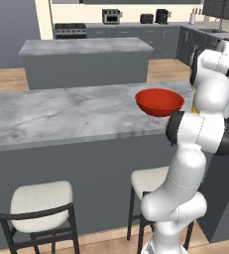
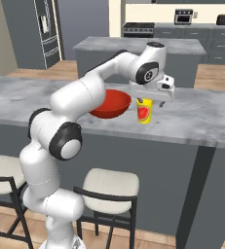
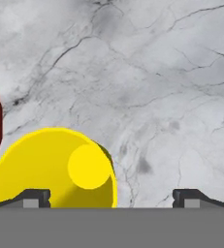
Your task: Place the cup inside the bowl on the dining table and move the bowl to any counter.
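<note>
Gripper [image 2: 151, 100]: centre of the right base view, above the cup, pointing down at the tabletop; jaws spread wide, nothing between them; in the hand view the two dark fingertips [image 3: 32, 197] stand far apart at the bottom, left and right.
Cup [image 2: 143, 111]: small, yellow, red mark on its side; upright on the marble, just right of the bowl in the right base view; directly under the gripper, not held; in the hand view at lower left, seen from above, open mouth up, near the left fingertip and off-centre between the tips.
Bowl [image 1: 159, 101]: wide, shallow, glossy red; right of centre in the left base view, on the tabletop about midway between its near and far edges; partly hidden by the arm in the right base view; a dark red sliver at the left edge of the hand view, close beside the cup; contact between them cannot be told.
Tabletop [image 1: 61, 114]: long grey veined marble, dark grey front, crossing the middle of both base views.
Stools [image 1: 41, 201]: cream cushions, black frames, lower part of both base views, against the table front.
Island [image 1: 86, 62]: marble-topped, dark grey sides, upper centre of the left base view, behind the table.
Back wall: dark cabinets, range [image 1: 70, 30] and small appliances at the top of the left base view.
Refrigerator [image 2: 46, 31]: upper left of the right base view.
</note>
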